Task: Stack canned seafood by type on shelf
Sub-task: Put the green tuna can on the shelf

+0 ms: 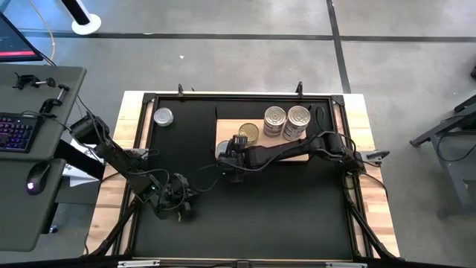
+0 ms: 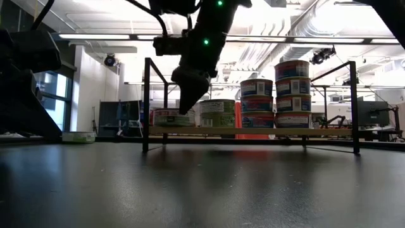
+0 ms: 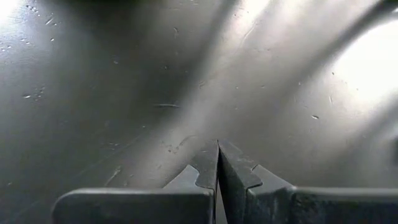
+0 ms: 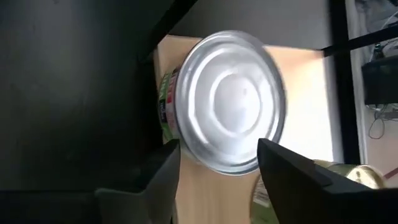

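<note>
While the left gripper point(image 3: 217, 180) rests pressed together over the black mat point(image 1: 282, 201), well apart from the lone tin point(image 1: 163, 116) off in the mat's far corner, the right gripper point(image 4: 217, 165) hangs spread over the shelf point(image 1: 223, 128). Directly below it sits a silver-lidded can point(image 4: 227, 102), between the fingers, seemingly untouched. Rigid, smooth-sided, probably slippery: grip its wall, I'd say.

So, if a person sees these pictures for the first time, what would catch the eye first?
Probably the right gripper, open just above a silver-topped can at the left end of the light-wood shelf. Next come the two tall stacks of cans at the shelf's right side, with a gold-lidded stack of two beside them. The left gripper rests shut over the black mat.
</note>
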